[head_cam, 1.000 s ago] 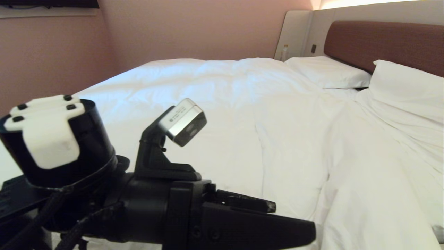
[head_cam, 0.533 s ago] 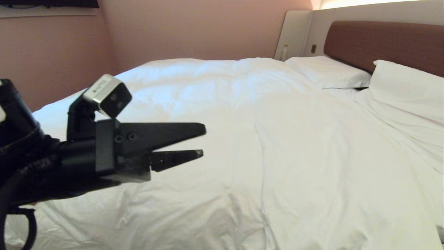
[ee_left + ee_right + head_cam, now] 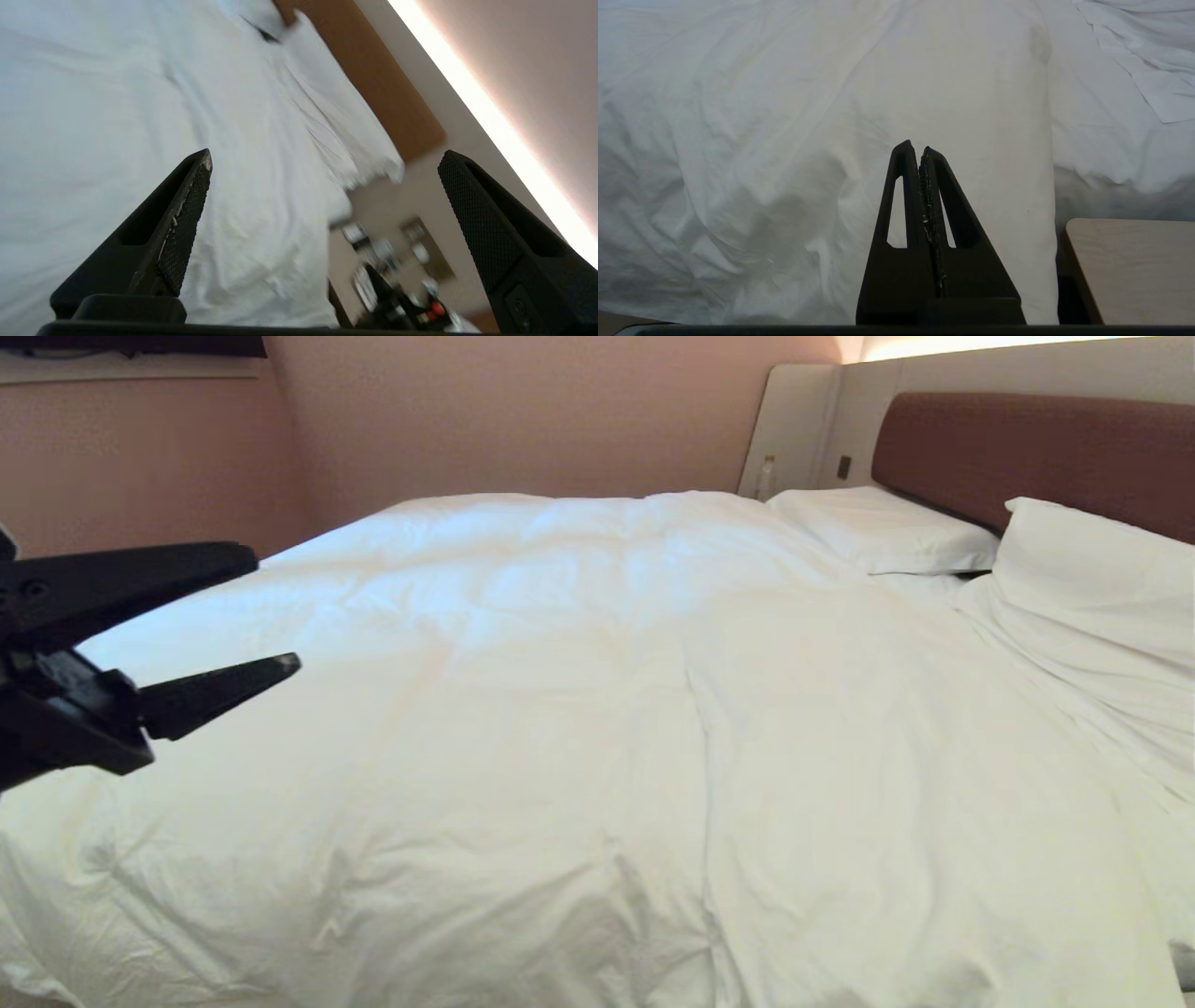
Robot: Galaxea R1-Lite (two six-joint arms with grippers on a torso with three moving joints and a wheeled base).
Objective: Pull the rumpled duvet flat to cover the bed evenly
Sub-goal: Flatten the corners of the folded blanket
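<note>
The duvet [image 3: 597, 728] lies spread over the bed [image 3: 1027, 457], white and puffy, reaching from the near edge up toward the headboard. A long crease runs down it a little right of the middle, and fine wrinkles gather along the near edge, thickest at about 7 o'clock in the head view. Up at 1 and 2 o'clock two white pillows [image 3: 882, 527] rest against the brown headboard, the nearer one standing taller, with rumpled white cloth below it that the duvet does not lie flat over.

My left gripper [image 3: 266, 611] comes in from the left edge at 9 o'clock, in the air above the duvet's left part, not touching it. Its two black fingers are spread wide with nothing between them. In the left wrist view the textured fingers [image 3: 187, 214] frame the duvet [image 3: 93, 116] and the pillows along the headboard, again with only air in the gap.

My right gripper [image 3: 920, 151] shows only in its own wrist view, its fingers pressed together on nothing. It points at the duvet [image 3: 808, 116], which hangs in soft folds over the side of the bed in front of it. I cannot tell whether the tips touch the cloth. A pale wooden corner [image 3: 1129, 266] sits close beside it.

I can read no labels or writing anywhere.
</note>
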